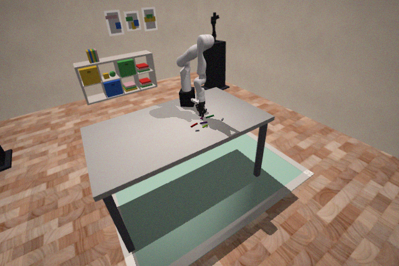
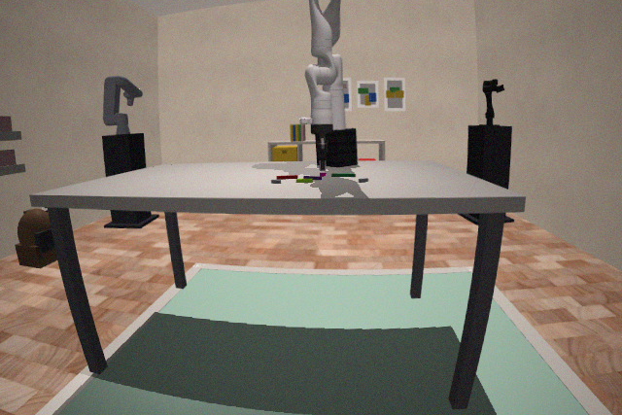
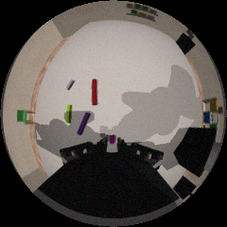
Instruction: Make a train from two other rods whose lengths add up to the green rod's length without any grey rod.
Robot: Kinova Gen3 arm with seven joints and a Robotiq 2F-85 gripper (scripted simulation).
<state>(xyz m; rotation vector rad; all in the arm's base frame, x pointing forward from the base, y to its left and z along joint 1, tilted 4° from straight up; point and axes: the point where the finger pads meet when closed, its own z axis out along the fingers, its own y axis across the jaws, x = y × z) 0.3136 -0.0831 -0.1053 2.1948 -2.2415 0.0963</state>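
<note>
My gripper (image 1: 201, 115) (image 2: 322, 168) (image 3: 112, 141) points down, its fingers part-way apart, holding nothing I can make out. A magenta rod (image 1: 201, 118) (image 2: 322, 175) (image 3: 112, 139) lies just below or between the fingertips. A purple rod (image 1: 203, 123) (image 2: 312, 178) (image 3: 83, 124) lies close by, apart from the magenta rod and slanted in the wrist view. A green rod (image 1: 209, 116) (image 2: 343, 175) lies to the right in the top and exterior views, hidden in the wrist view. A red rod (image 1: 194, 124) (image 2: 287, 177) (image 3: 95, 92) and a lime rod (image 1: 204, 126) (image 2: 304, 181) (image 3: 69, 113) lie apart.
A small grey rod (image 1: 197, 130) (image 2: 275, 181) (image 3: 70, 84) lies beyond the red and lime rods. Another small greyish piece (image 1: 222, 118) (image 2: 362, 180) lies right of the green rod. All are on the grey table (image 1: 144, 147) (image 2: 175, 190). The arm's black base (image 1: 186, 98) stands behind.
</note>
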